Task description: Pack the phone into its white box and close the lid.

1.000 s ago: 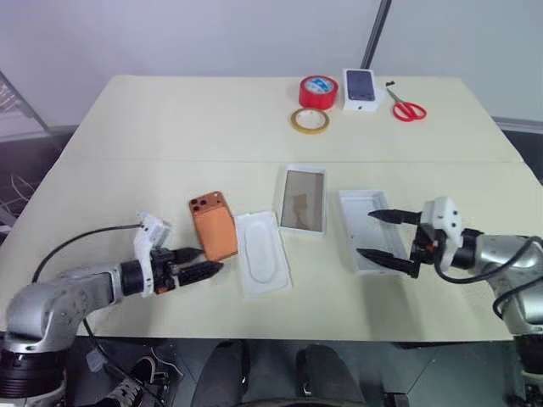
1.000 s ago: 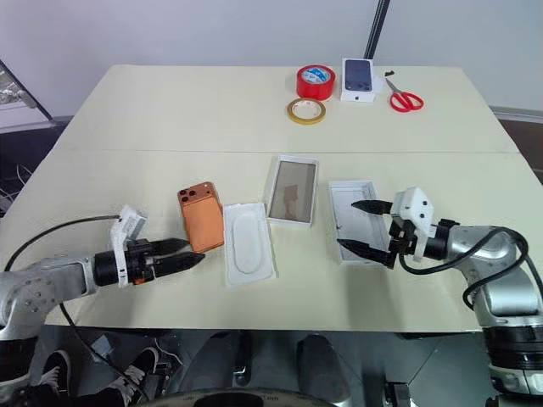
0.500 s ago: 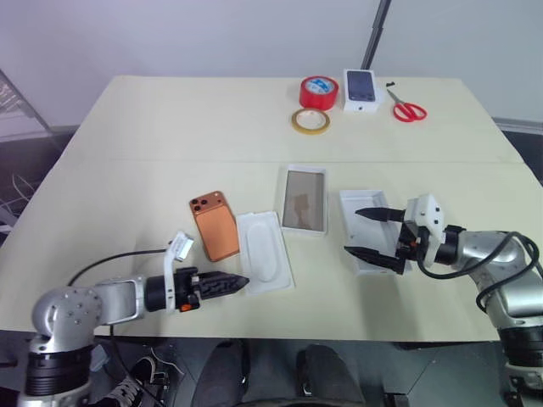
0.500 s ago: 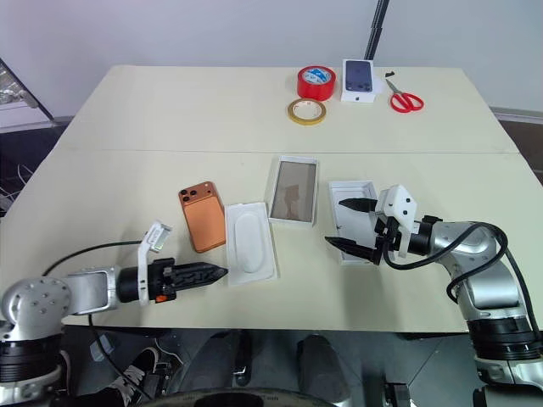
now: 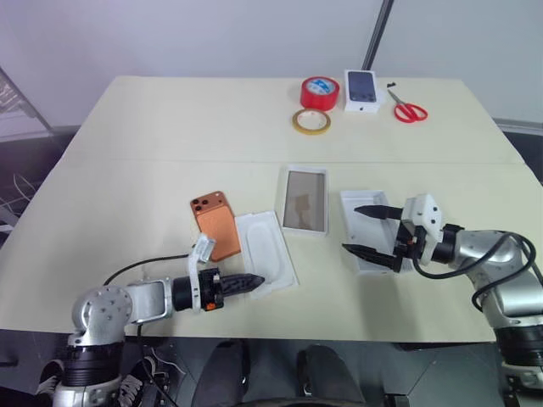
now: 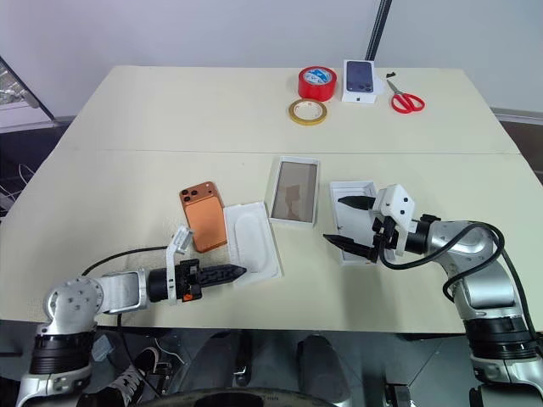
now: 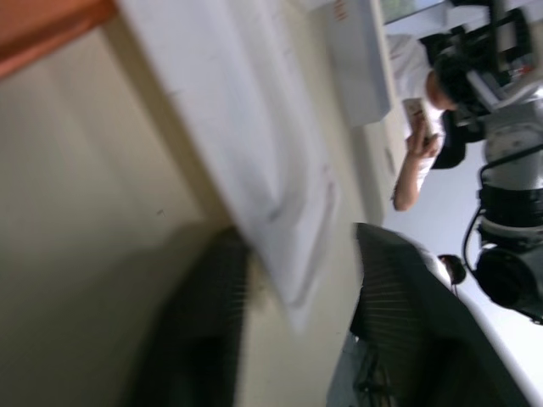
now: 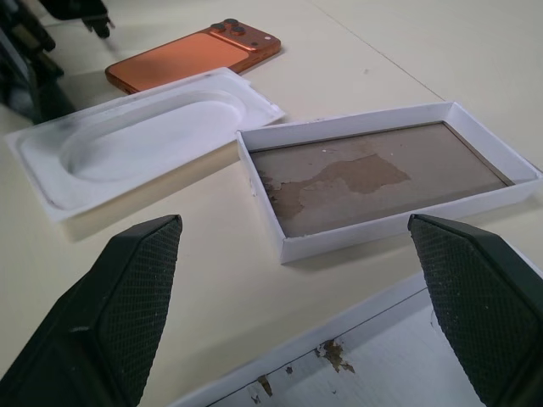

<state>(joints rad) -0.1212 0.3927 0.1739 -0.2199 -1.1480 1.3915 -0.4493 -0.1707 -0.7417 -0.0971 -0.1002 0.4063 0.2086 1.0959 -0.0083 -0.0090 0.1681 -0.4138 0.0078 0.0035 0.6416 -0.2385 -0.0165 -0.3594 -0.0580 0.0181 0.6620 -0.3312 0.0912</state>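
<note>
Orange phone (image 5: pixel 214 225) lies just beyond the left pincer (image 5: pixel 254 281).

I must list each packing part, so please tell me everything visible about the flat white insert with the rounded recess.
The white insert is a thin rectangular tray, apparently moulded pulp or plastic, with a raised rim and one long oval recess, which is empty. It lies on the table between the orange phone and the open box, slightly skewed. The left gripper has its black fingers either side of the near corner, which looks a little raised. The insert sits close beside the phone; contact cannot be told.
</note>
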